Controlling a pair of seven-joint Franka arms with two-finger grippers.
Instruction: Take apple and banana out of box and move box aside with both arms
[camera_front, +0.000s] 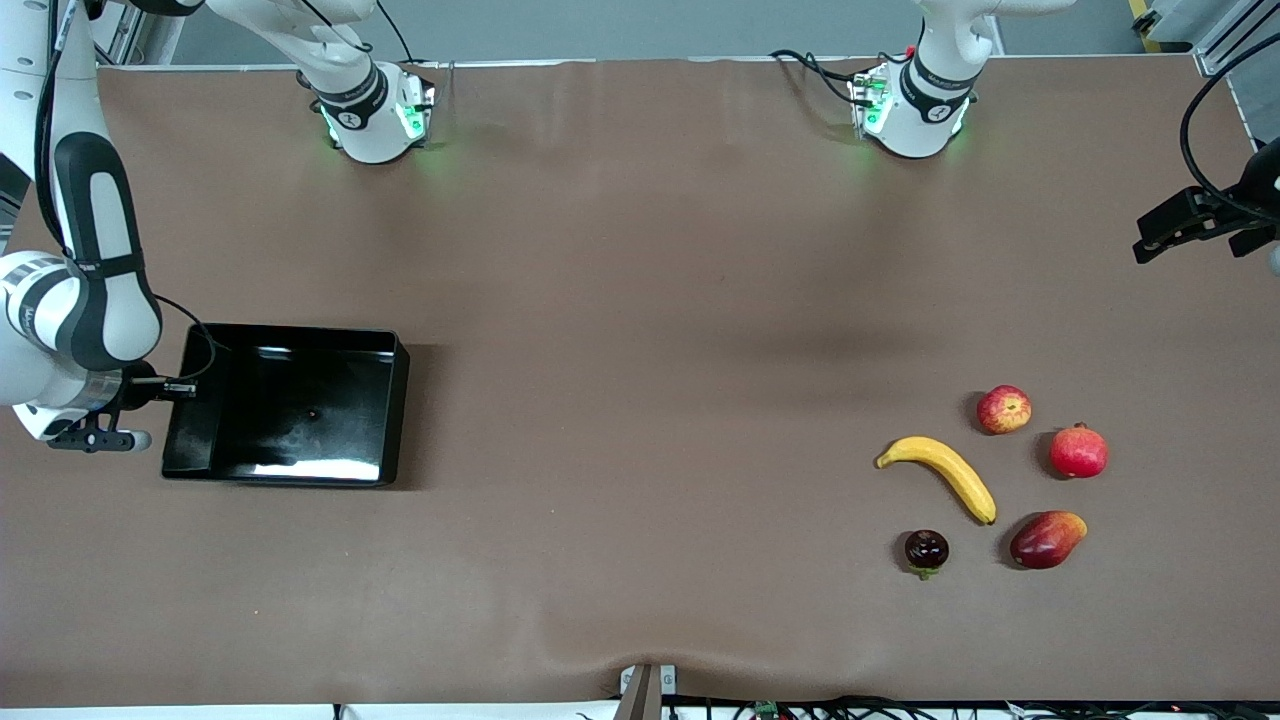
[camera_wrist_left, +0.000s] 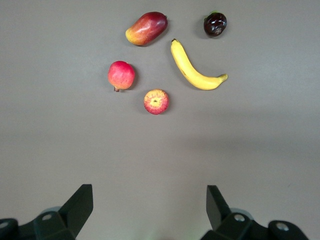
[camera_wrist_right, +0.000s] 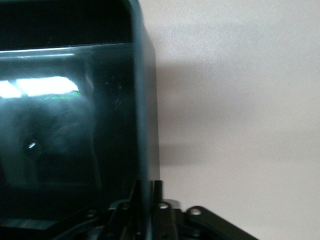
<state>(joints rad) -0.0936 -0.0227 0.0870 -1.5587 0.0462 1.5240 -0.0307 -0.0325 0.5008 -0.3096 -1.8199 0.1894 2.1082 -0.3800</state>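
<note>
The glossy black box (camera_front: 300, 345) lies at the right arm's end of the table with nothing in it. My right gripper (camera_front: 180, 388) (camera_wrist_right: 148, 192) is shut on the box (camera_wrist_right: 75, 125), one finger on each side of its end wall. At the left arm's end lie the yellow banana (camera_front: 945, 475) (camera_wrist_left: 192, 72) and, a little farther from the front camera, the red-and-yellow apple (camera_front: 1003, 409) (camera_wrist_left: 156, 101). My left gripper (camera_front: 1200, 225) (camera_wrist_left: 149, 200) hangs open high over the table's edge at that end, well clear of the fruits.
A red pomegranate (camera_front: 1079, 451) (camera_wrist_left: 121, 75), a red-orange mango (camera_front: 1046, 539) (camera_wrist_left: 146, 28) and a small dark round fruit (camera_front: 926, 550) (camera_wrist_left: 215, 24) lie around the banana. Brown tabletop stretches between the box and the fruits.
</note>
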